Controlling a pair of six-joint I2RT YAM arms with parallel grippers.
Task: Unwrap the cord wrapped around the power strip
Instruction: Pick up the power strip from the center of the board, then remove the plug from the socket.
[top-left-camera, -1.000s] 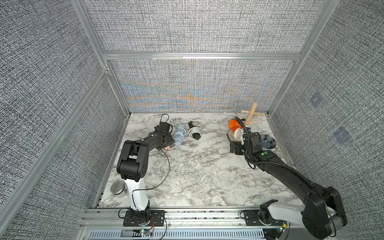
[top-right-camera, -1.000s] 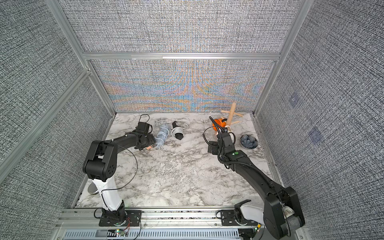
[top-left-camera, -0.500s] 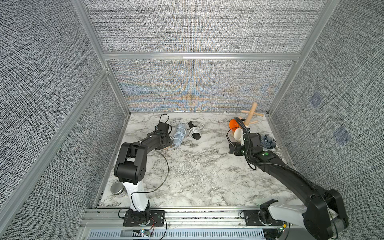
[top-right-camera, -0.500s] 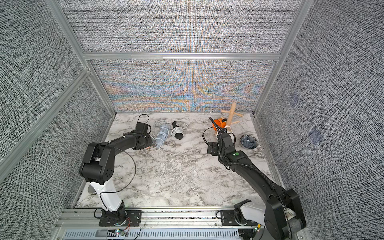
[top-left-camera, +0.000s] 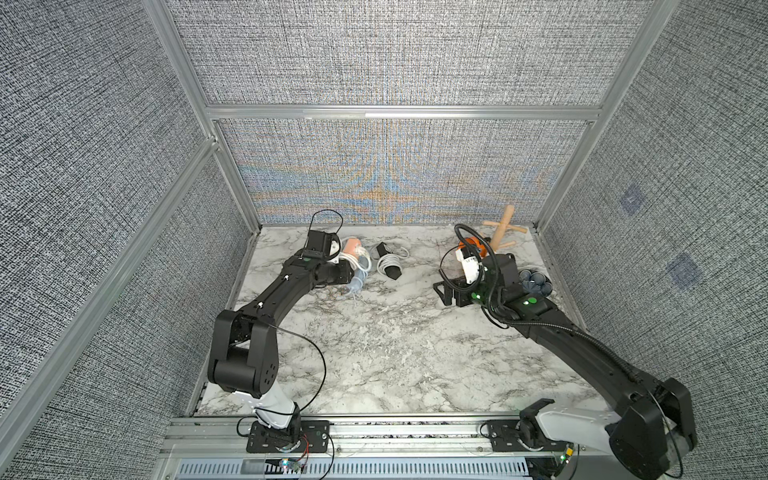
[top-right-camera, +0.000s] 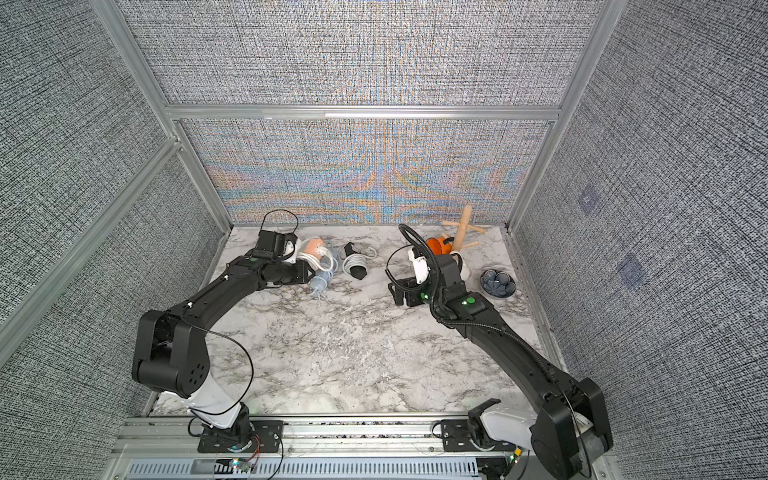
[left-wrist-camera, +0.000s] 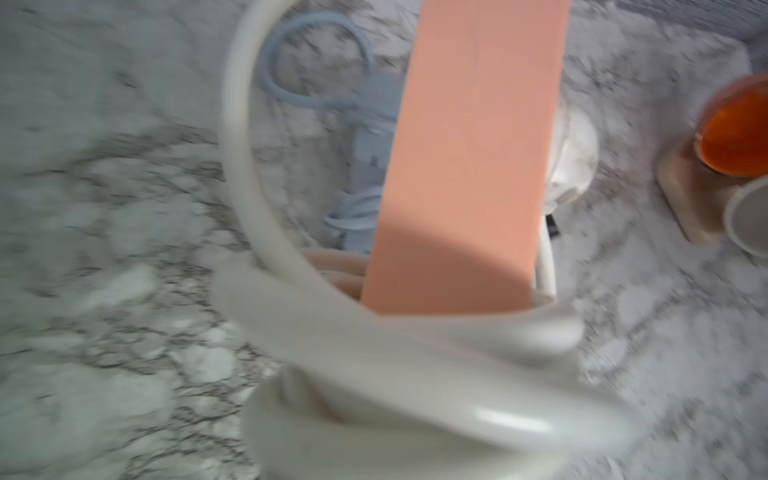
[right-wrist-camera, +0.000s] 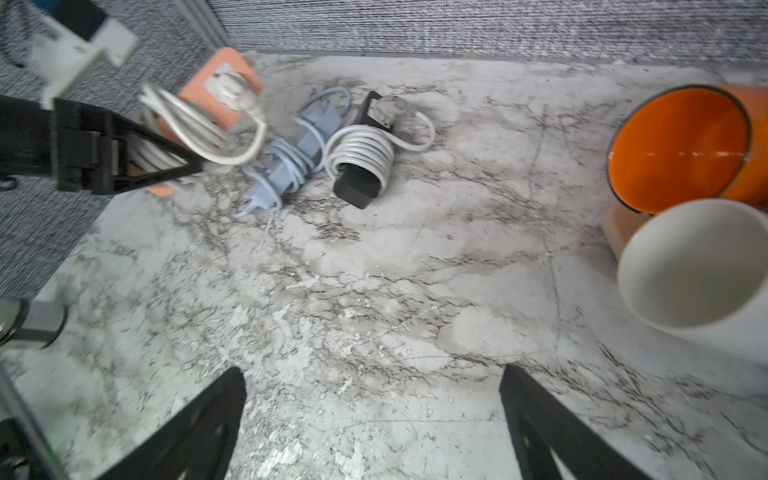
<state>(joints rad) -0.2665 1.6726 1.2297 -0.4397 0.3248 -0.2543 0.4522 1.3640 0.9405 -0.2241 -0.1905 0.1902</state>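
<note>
The left arm (top-left-camera: 286, 291) reaches to the far corner of the marble bench (top-left-camera: 395, 353). Its jaws are closed on the peach power strip (right-wrist-camera: 199, 89), pressing on the white cord (right-wrist-camera: 232, 156) that is wound around it. In the left wrist view the peach power strip (left-wrist-camera: 469, 145) runs straight out from the jaws, with thick turns of the white cord (left-wrist-camera: 257, 208) crossing close in front. One slack loop of cord hangs from the strip's far end, past the jaw tips. Whether the strip touches the bench cannot be told.

Just beyond the left jaws lies a blue-grey power strip (right-wrist-camera: 286, 166), wrapped in its own cord. Past that, on the side toward the right arm (top-left-camera: 561, 332), lies a black power strip (right-wrist-camera: 357, 187) inside a pale coil.

The right jaws stand wide open and hold nothing, hovering over bare bench. All 3 strips lie well ahead of them, toward the left arm. An orange mug (right-wrist-camera: 681, 145) and a white mug (right-wrist-camera: 698, 266) lie on their sides ahead on the opposite side. A wooden mug tree (top-left-camera: 505, 228) stands behind the mugs. A dark blue bowl (top-left-camera: 536, 284) sits beside the right wrist in both top views.
</note>
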